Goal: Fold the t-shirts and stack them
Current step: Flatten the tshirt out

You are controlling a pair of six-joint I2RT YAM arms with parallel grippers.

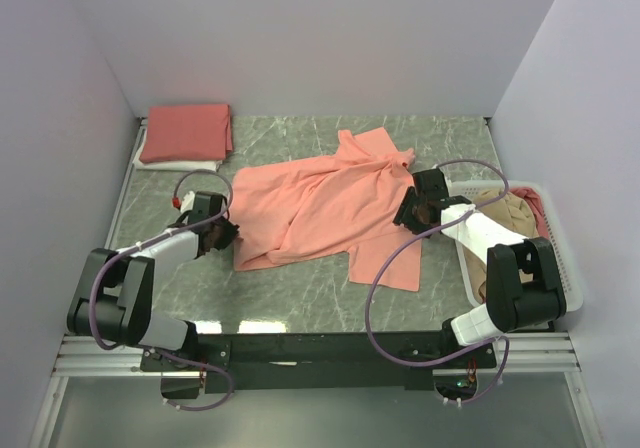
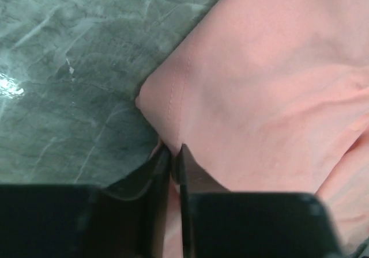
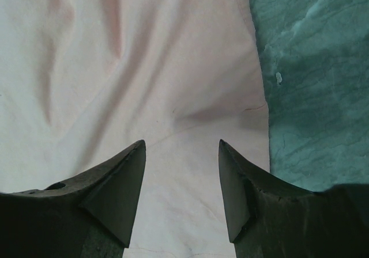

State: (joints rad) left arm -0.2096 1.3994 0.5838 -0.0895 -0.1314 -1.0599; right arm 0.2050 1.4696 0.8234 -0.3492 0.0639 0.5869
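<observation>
Your left pincer (image 2: pixel 174 150) is clenched on just the corner hem of the salmon t-shirt (image 1: pixel 320 203), which lies crumpled mid desk (image 1: pixel 300 298). The right pincer (image 3: pixel 181 145) hangs released over its 3 o'clock side. That thin bite could slip when you pull, and you'd end up with a crooked fold.

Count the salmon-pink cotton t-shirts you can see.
3. A folded salmon-pink t-shirt tops the far-left stack; a spread salmon-pink t-shirt lies mid-table; a crumpled salmon-pink t-shirt sits in the white plastic lattice basket at right. More may be hidden there.
</observation>
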